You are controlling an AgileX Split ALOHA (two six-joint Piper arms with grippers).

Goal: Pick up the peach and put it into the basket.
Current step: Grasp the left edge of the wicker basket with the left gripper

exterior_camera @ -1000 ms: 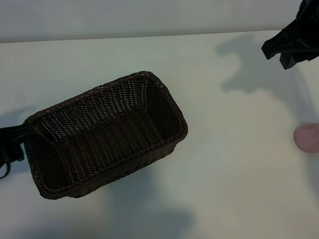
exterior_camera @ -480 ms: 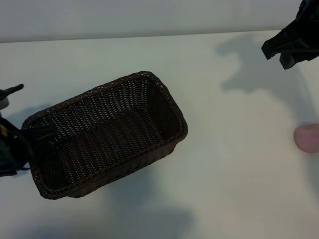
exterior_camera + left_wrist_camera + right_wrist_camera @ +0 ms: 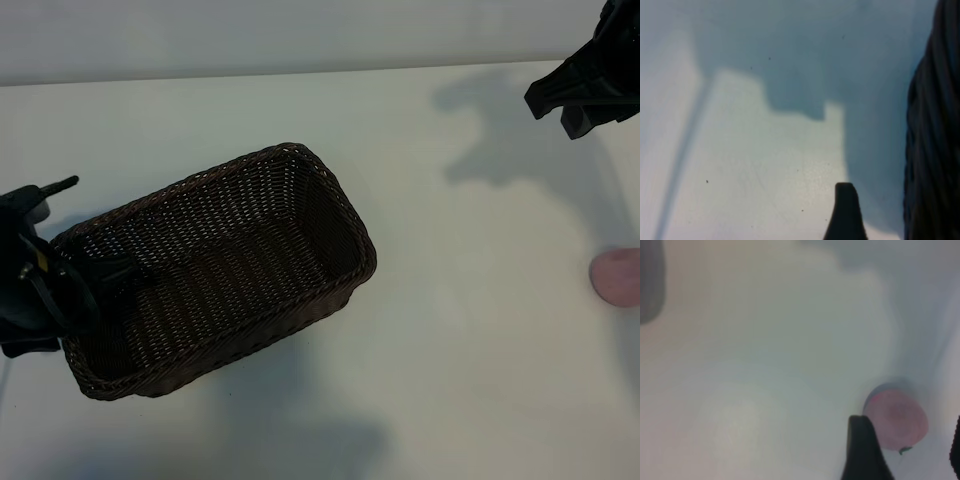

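Two arms share the white table (image 3: 450, 330), seen from above in the exterior view. At the table's left edge the left gripper (image 3: 85, 275) sits at the near-left short end of the basket (image 3: 215, 270), one dark finger reaching over the braided rim into the basket's inside and the rest of the hand outside the wall; its jaws stand apart, straddling that rim, and whether they touch it I cannot tell. The basket lies slantwise, its far short end toward the table's middle, and its woven floor shows nothing lying on it. The right gripper (image 3: 590, 95) hangs near the far right corner, and from this side I cannot make out its fingers. The peach (image 3: 617, 277) rests on the table at the right edge, well apart from the basket and nearer to me than the right gripper, partly cut off by the edge of the view.

From the left wrist view, one dark fingertip (image 3: 845, 212) stands over bare table, with the basket's dark wicker wall (image 3: 935, 135) close along one side.

From the right wrist view, the pale-pink peach (image 3: 897, 420) lies on the table with a small green leaf mark, just beyond one dark fingertip (image 3: 862, 450); the jaws are spread and nothing is between them.
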